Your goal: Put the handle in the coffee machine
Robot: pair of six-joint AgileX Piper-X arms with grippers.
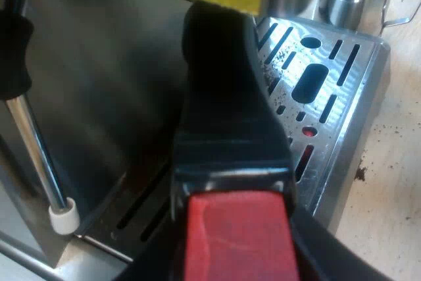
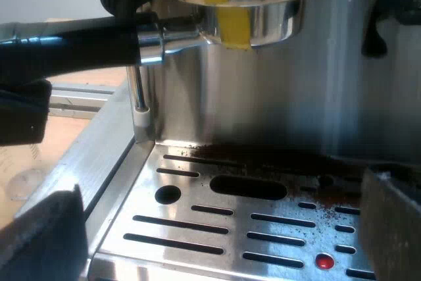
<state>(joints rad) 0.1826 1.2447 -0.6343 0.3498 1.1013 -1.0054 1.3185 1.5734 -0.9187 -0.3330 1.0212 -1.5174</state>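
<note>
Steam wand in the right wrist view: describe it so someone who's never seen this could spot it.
Start at the steel front of the espresso machine, above the slotted drip tray. Where the tray's corner meets the machine, a thin metal tube hangs upright: the steam wand. Its white tip sets it apart from the holder's thick dark handle, which runs level above it.

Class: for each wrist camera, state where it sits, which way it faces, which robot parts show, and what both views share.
Left wrist view: behind the holder, looking along its red-ended handle to the espresso machine over the drip tray; left gripper grips the red end.
Right wrist view: low over the drip tray, facing the machine's front, holder above; right gripper open, fingers at either side.
Shared: holder, drip tray, steam wand, yellow tape.
</note>
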